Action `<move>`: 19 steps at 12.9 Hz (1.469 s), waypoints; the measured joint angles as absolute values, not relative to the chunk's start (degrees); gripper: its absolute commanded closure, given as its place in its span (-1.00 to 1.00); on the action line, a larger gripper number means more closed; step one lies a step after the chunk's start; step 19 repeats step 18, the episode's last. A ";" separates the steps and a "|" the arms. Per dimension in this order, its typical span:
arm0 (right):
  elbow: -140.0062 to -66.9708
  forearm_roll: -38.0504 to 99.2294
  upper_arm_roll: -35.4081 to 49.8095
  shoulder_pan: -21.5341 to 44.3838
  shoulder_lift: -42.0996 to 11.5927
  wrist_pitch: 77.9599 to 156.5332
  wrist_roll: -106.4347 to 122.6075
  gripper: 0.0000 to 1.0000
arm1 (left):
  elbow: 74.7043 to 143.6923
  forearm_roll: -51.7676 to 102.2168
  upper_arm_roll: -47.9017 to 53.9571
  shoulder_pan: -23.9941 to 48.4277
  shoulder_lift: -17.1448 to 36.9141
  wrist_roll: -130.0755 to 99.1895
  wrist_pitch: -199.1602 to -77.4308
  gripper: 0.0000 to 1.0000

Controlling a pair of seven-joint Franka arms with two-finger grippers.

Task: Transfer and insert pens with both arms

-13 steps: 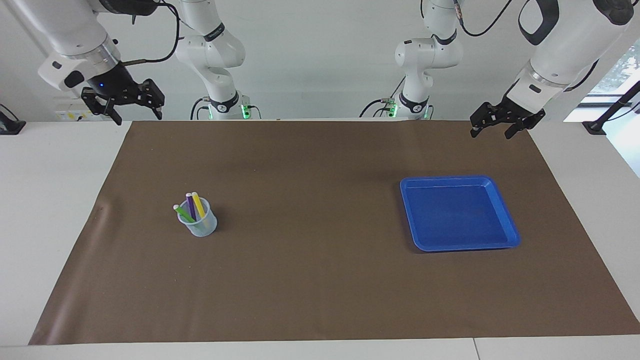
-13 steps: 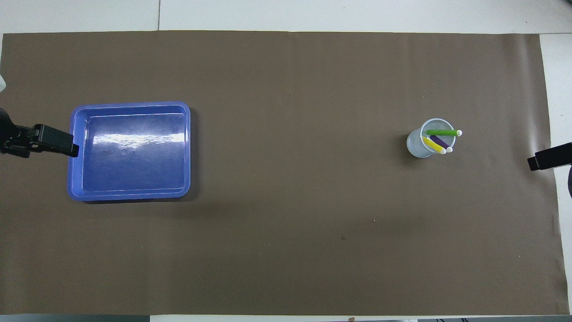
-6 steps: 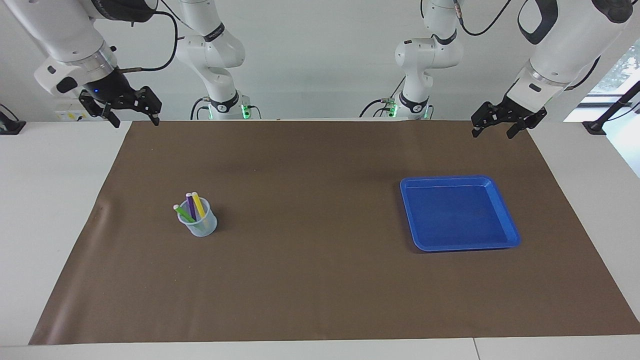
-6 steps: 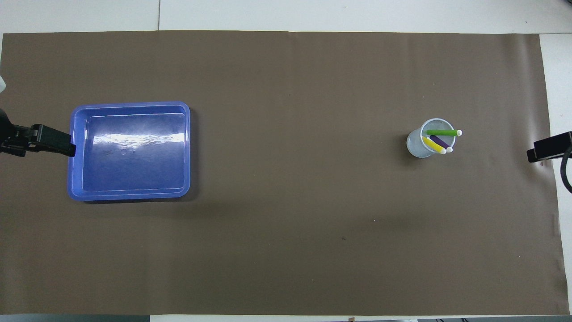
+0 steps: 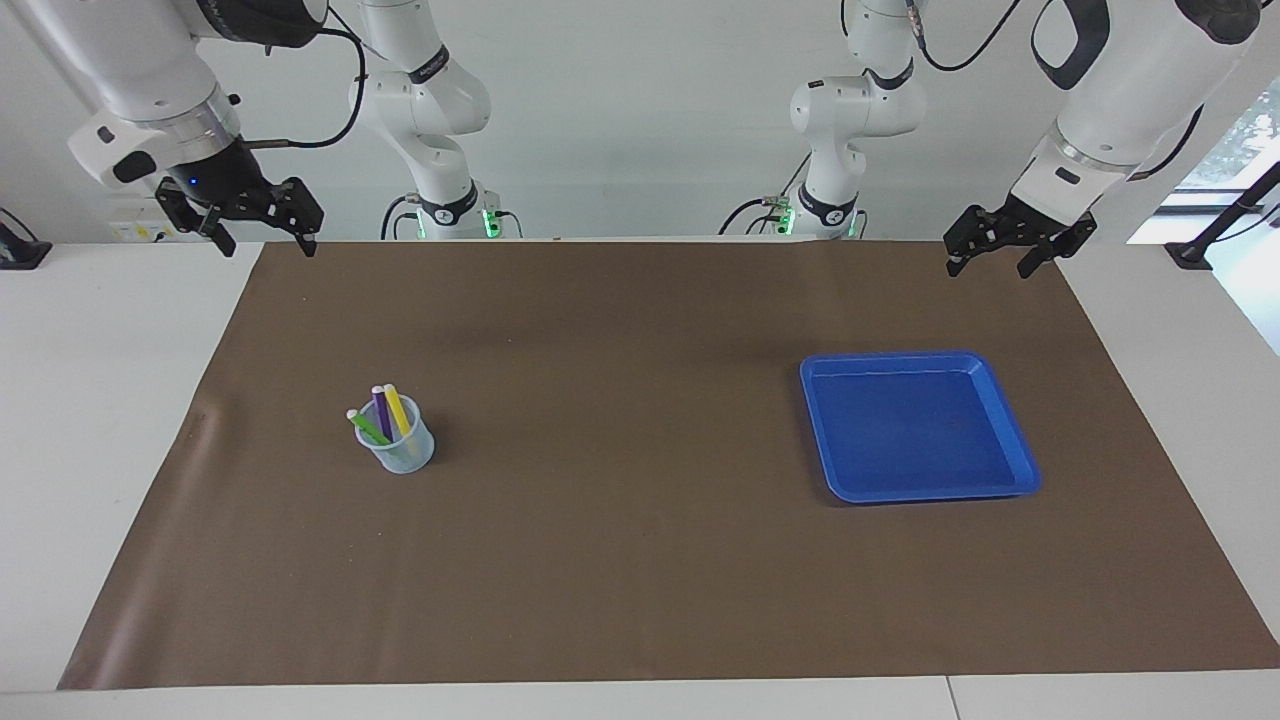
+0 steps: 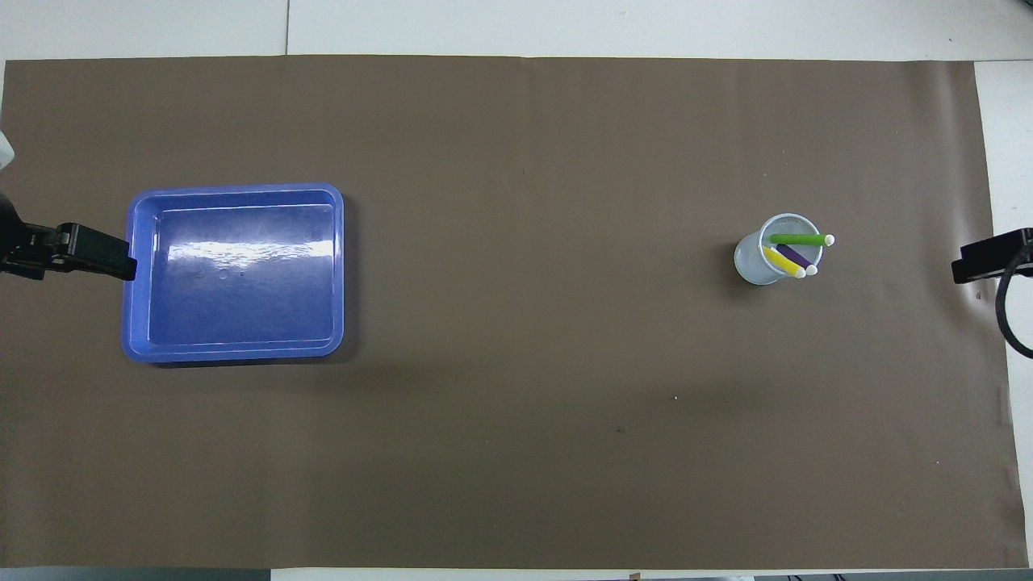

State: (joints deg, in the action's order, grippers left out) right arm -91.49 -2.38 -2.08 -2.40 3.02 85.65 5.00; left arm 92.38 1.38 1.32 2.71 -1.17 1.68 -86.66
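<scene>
A white table (image 5: 120, 400) carries a brown mat (image 5: 640, 560) that covers most of its top, leaving pale margins at both ends. A plain white wall (image 5: 640, 120) rises at the robots' end. A window (image 5: 1235, 140) with daylight and greenery shows at the left arm's end.

We find all three pens standing tilted in a small clear cup (image 5: 396, 447) toward the right arm's end of the table: yellow pen (image 5: 397, 409), purple pen (image 5: 382, 411), green pen (image 5: 366, 425). Each shows a whitish tip uppermost, leaning past the rim.
</scene>
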 measured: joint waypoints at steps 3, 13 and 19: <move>-91.49 -2.38 -2.12 -1.34 3.01 85.71 4.89 -1.00 | 92.38 1.38 1.43 2.71 -1.17 1.68 -86.66 -1.00; -91.49 -2.38 -2.32 -1.22 3.01 85.77 4.73 -1.00 | 92.40 1.38 1.15 2.57 -1.18 1.67 -86.63 -1.00; -91.53 -2.38 -2.31 -1.20 3.01 85.77 4.72 -1.00 | 92.40 1.38 1.14 2.56 -1.18 1.67 -86.63 -1.00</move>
